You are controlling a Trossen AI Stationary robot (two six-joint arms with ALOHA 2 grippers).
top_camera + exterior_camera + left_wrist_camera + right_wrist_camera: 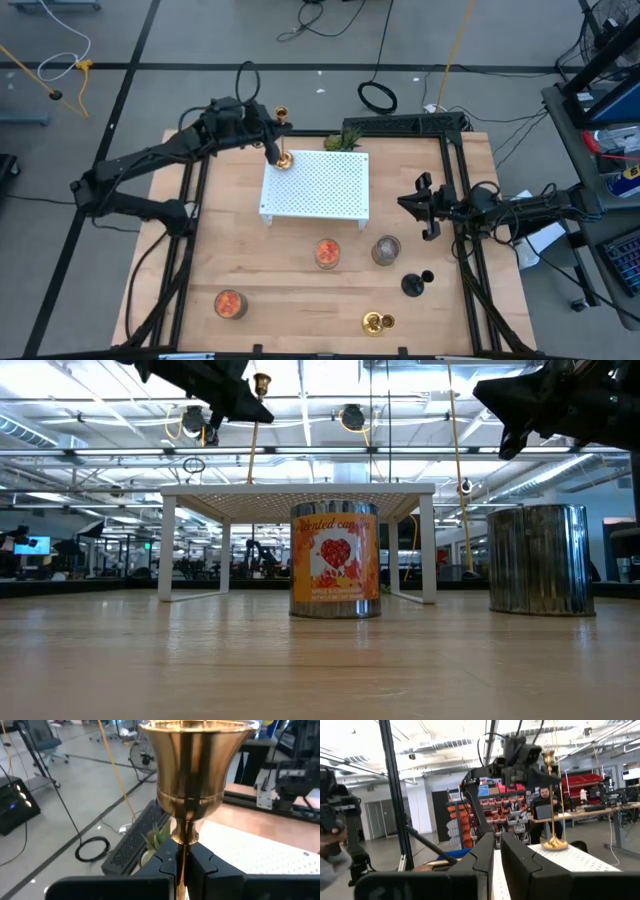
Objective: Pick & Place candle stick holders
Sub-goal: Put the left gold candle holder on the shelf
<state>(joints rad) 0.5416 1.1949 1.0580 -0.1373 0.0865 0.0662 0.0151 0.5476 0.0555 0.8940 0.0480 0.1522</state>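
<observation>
A: Candlesticks first, nearest to farthest. Down at the table's near edge a gold one (377, 322) stands upright, and the black one (416, 283) stands just beyond it, toward the right arm.

B: And the third?

A: The tall gold candlestick (283, 140) is at the far left corner of the white rack (330, 205), its base on or just over the rack top; I can't tell which. The left gripper (270, 140) has it by the stem.

B: How do the fingers sit?

A: In the left wrist view the fingers (162, 860) are pinched tight on the thin stem just under the cup (192, 765). No gap beside it.

B: How will it handle?

A: My guess: rigid polished metal, light but top-heavy and slippery. The slim stem could twist or slide between flat pads, so a mid-stem hold with the base set down flat looks safest. Tilted, it would likely topple.

B: The right gripper (428, 210)?

A: It hovers right of the rack, holding nothing. Its fingers (520, 857) are nearly together, a narrow slit between them.
</observation>
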